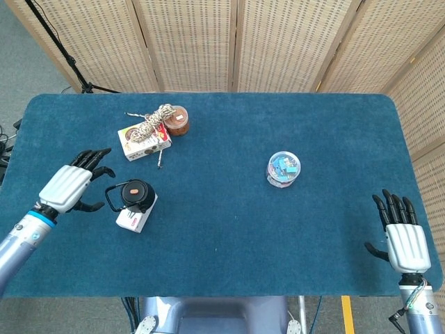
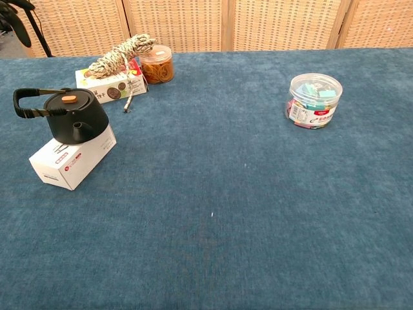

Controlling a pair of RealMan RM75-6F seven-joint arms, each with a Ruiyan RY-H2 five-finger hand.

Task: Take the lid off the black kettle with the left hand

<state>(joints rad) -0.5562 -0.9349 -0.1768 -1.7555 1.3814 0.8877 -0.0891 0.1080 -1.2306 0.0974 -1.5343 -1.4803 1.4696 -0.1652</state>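
The black kettle (image 1: 135, 195) (image 2: 76, 119) stands on a small white box (image 1: 133, 219) (image 2: 71, 158) at the table's left. Its lid (image 2: 68, 102) is on, with an orange knob (image 2: 69, 99) on top. The kettle's handle (image 1: 111, 197) (image 2: 30, 103) points left. My left hand (image 1: 71, 184) hovers open just left of the handle, fingers spread, touching nothing; in the chest view only its dark fingertips (image 2: 13, 13) show at the top left corner. My right hand (image 1: 401, 236) is open at the table's front right edge, holding nothing.
Behind the kettle lie a flat snack box (image 1: 144, 140) (image 2: 110, 82) with a coil of rope (image 1: 154, 120) (image 2: 121, 53) on it and a brown jar (image 1: 177, 120) (image 2: 157, 64). A clear tub of clips (image 1: 284, 169) (image 2: 313, 100) stands right of centre.
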